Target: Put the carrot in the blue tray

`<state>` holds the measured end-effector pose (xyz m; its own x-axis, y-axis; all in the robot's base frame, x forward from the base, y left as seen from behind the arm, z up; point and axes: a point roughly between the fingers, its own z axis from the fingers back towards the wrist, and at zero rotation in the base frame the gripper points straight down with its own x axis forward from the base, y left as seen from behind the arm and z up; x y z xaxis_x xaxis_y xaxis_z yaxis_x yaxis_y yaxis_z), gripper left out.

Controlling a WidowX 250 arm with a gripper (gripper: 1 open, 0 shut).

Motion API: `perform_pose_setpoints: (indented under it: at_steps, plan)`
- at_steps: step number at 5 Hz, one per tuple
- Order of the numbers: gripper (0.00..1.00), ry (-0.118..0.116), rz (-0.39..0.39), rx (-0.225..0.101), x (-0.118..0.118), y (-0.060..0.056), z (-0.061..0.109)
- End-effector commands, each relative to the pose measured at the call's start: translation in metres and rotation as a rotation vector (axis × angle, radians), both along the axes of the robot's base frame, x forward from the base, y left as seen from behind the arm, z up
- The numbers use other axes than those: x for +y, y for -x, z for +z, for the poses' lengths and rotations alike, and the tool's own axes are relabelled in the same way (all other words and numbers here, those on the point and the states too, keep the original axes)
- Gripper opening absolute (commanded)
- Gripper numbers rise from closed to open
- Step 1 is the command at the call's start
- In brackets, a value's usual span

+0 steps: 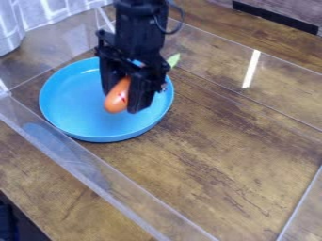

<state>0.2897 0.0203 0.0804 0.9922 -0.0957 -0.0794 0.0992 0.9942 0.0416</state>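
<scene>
Wooden table (239, 160); one blue tray (70, 118), one carrot (119, 94) (orange) gripped by fingers (111, 79)

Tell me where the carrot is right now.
In the camera view the carrot sits left of centre, clamped in the gripper just above the blue tray, toward its right side.

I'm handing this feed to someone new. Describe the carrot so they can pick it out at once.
Find the round blue tray on the left part of the wooden table. The black gripper hangs over the tray's right half, pointing down, and the carrot is pinched between its fingers. It is the only orange thing in view, small and glossy, with a light green tip poking out behind the gripper.
</scene>
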Motion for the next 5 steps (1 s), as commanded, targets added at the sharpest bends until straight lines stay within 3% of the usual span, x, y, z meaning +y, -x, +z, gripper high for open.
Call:
perform_pose_setpoints:
  at_steps: [1, 5]
  plan:
    - [0.0, -0.015, 0.033, -0.06, 0.017, -0.017, 0.008]
    - [0.0, -0.021, 0.06, -0.048, 0.034, -0.027, -0.006]
